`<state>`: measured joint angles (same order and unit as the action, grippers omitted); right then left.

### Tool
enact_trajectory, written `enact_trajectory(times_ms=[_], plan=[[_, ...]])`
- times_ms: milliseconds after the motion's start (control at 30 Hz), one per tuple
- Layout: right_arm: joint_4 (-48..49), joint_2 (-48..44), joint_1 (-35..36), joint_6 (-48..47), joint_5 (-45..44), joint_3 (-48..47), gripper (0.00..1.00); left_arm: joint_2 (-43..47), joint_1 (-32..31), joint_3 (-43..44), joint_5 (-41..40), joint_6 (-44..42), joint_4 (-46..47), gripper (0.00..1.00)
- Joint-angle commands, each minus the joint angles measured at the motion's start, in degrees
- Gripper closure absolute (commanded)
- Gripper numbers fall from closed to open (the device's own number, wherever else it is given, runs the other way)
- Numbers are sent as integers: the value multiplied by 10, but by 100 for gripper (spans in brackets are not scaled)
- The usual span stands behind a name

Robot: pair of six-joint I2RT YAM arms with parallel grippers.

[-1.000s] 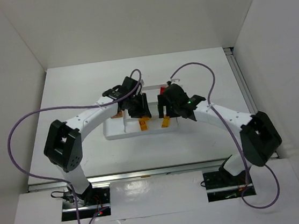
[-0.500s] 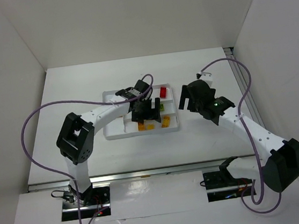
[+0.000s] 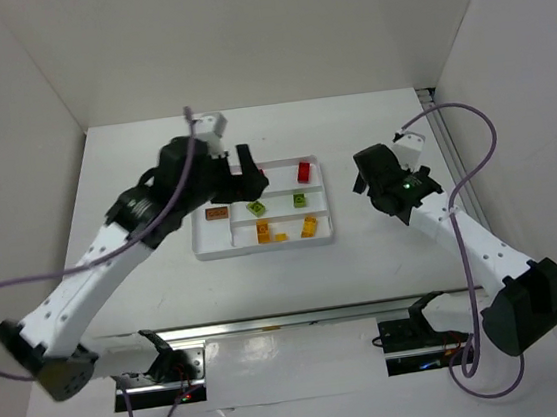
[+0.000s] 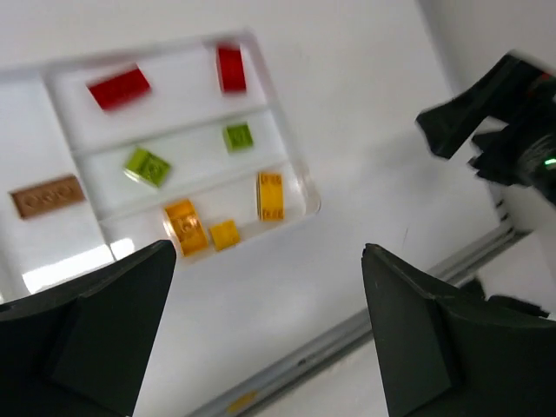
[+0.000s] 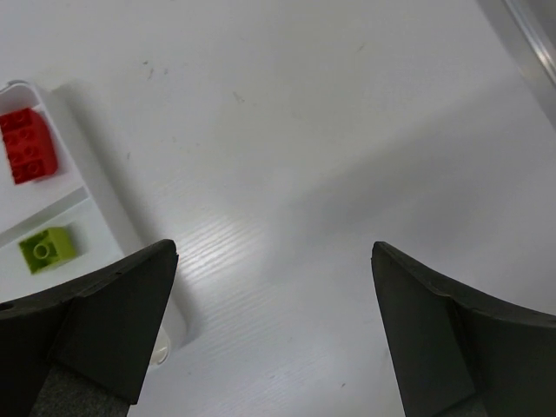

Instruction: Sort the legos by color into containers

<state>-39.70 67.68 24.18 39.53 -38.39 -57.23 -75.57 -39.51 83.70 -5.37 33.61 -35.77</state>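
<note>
The white tray (image 3: 203, 252) holds the legos in its containers. Two red bricks (image 4: 118, 88) lie in the far narrow section, two lime green ones (image 4: 147, 166) in the middle, three yellow-orange ones (image 4: 185, 227) in the near one, and a brownish-orange brick (image 4: 48, 196) in the tall left section. My left gripper (image 3: 243, 180) hangs open and empty above the tray's back left part. My right gripper (image 3: 367, 176) stands open and empty over bare table right of the tray (image 5: 104, 200). The red brick (image 5: 29, 144) and a green brick (image 5: 48, 246) show at the left of the right wrist view.
An aluminium rail (image 3: 291, 318) runs along the table's near edge, and another (image 3: 448, 149) runs along the right side. White walls enclose the table on three sides. Purple cables (image 3: 463, 147) loop off both arms.
Both grippers have opened and drawn away from the tray. The left one rose and moved back to the left. The right one moved off to the tray's right.
</note>
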Motion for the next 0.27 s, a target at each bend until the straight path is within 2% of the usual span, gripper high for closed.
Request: enact_trajectory(times_ms=[0,133,233], plan=[[-51,7,-16,34,-65,-40,0,118,5,-54,-102,-29,-4,0],[-67,7,-22,40,-58,-46,0,225,10,-126,-185,-19,-4,0],[-67,-5,-22,41,-41,-39,0,263,10,-162,-212,-4,-16,0]])
